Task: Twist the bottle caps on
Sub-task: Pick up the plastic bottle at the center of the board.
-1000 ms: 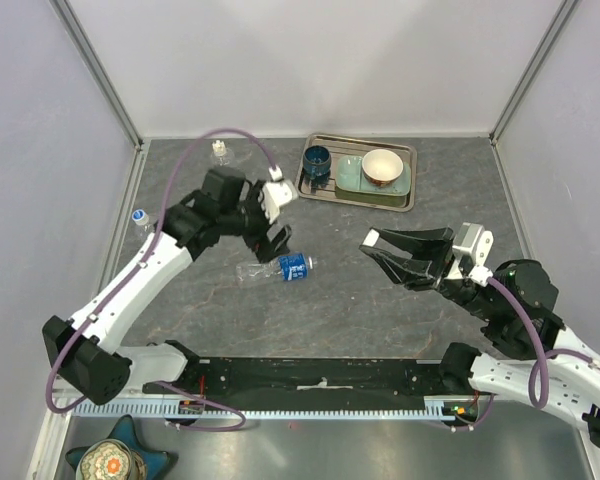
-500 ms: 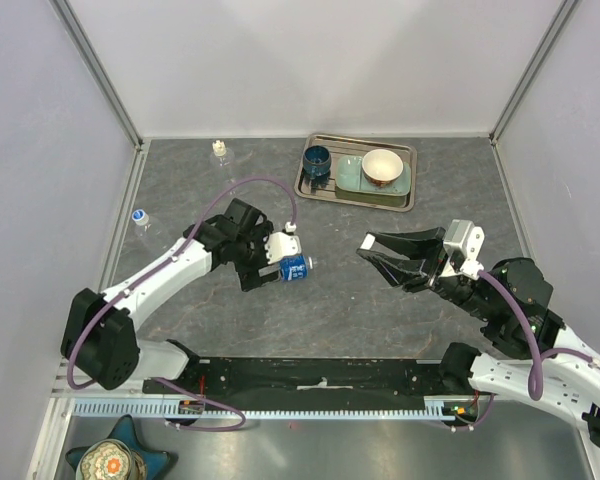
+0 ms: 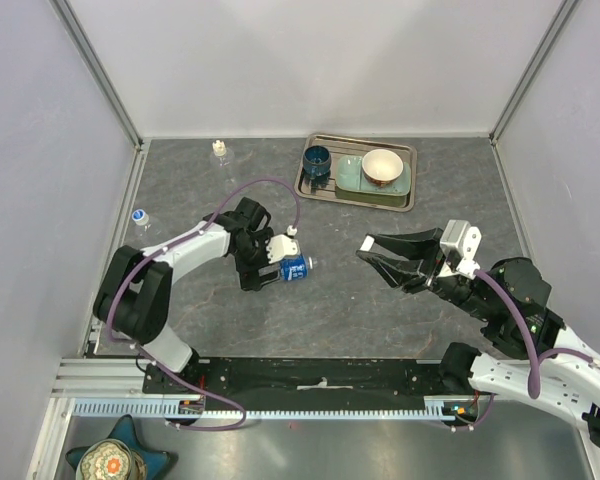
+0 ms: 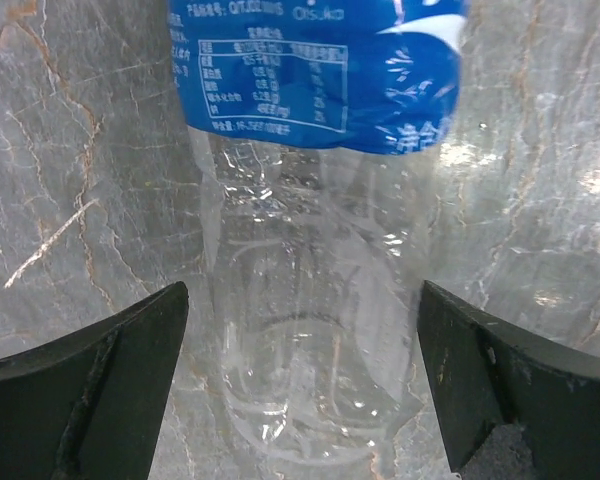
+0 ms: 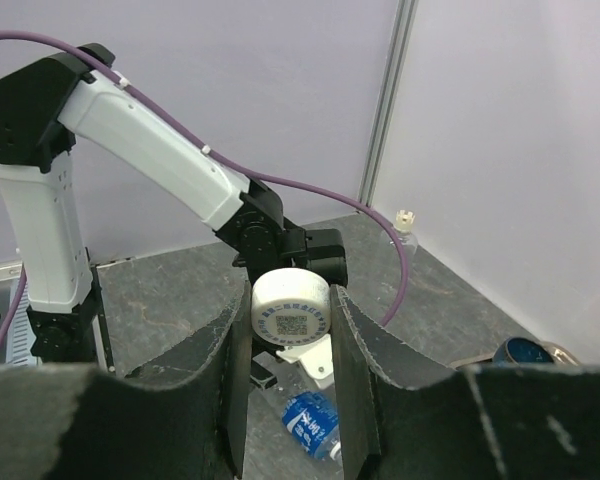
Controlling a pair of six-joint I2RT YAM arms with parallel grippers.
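Currently your left gripper [image 3: 263, 270] stands wide open astride the bottle [image 3: 293, 267], which lies on its side on the table [image 3: 380, 300], left of centre. The bottle's clear body sits between the fingers [image 4: 80, 400], seemingly untouched, with its blue label beyond them. Your right gripper [image 3: 363, 249] hovers well apart to the right, jaws nearly together; whether anything is pinched there is hard to tell. A second bottle [image 3: 220, 150] stands near the back-left corner.

Left gripper [image 3: 258, 268], jaws spread wide, points down at centre-left of the overhead view; right gripper [image 3: 364, 248], jaws nearly together, reaches leftward at centre-right.
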